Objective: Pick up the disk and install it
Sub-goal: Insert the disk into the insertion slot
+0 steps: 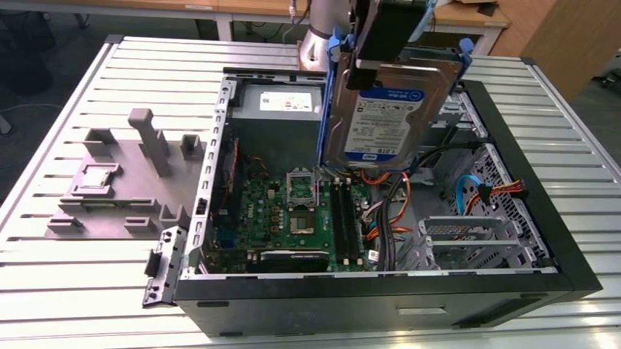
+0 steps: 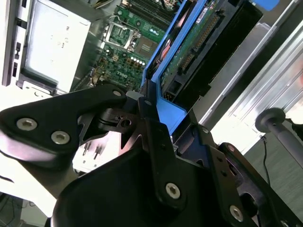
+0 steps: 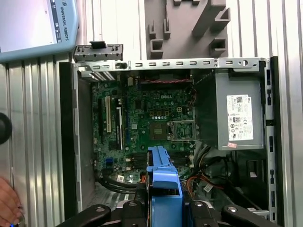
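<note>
The disk point(image 1: 388, 116), a silver drive with a blue-and-white label and blue side rails, hangs upright above the open computer case point(image 1: 572, 269), over the motherboard point(image 1: 301, 211). My gripper point(image 1: 374, 62) is shut on its upper end from above. In the second wrist view the black fingers point(image 2: 118, 118) clamp the blue rail, with the disk's point(image 2: 189, 42) green circuit side showing beyond my gripper point(image 2: 158, 118). In the first wrist view the disk's blue rail point(image 3: 163, 184) stands on edge in my gripper point(image 3: 163, 208), over the motherboard's point(image 3: 151, 123) lower edge.
Inside the case sit a grey power supply point(image 3: 239, 118), loose coloured cables point(image 1: 388, 218) and a metal drive cage point(image 1: 475, 240). A grey fixture point(image 1: 126, 182) lies on the slatted table at the exterior view's left. A hand point(image 3: 7, 205) and a pendant point(image 3: 38, 23) are beside the case.
</note>
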You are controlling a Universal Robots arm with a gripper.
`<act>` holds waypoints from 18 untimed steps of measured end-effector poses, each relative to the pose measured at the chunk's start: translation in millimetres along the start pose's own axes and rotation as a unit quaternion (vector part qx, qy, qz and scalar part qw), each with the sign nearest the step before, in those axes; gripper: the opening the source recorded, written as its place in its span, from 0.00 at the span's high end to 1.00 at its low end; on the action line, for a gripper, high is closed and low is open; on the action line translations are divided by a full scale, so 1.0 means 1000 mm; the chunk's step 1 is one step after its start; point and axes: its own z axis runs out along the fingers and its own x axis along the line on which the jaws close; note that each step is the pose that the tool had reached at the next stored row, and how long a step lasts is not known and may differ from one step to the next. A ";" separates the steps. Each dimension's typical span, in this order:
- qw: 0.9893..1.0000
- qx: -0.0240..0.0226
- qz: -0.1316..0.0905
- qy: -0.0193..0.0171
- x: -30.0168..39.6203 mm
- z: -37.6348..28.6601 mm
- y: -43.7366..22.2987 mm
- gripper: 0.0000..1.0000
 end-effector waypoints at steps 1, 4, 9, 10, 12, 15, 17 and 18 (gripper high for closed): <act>1.000 0.000 0.000 0.000 0.0017 0.0000 -0.0009 0.64; 1.000 0.000 0.000 0.000 0.0065 -0.0001 -0.0036 0.64; 1.000 0.000 0.000 0.000 0.0141 -0.0001 -0.0080 0.64; 1.000 0.000 0.000 0.000 0.0152 -0.0001 -0.0088 0.64; 1.000 0.000 0.000 0.000 0.0171 -0.0001 -0.0101 0.64; 1.000 0.000 0.000 0.000 0.0200 -0.0001 -0.0123 0.64; 1.000 0.000 0.000 0.000 0.0213 -0.0001 -0.0139 0.64; 1.000 0.000 0.000 0.000 0.0218 -0.0001 -0.0146 0.64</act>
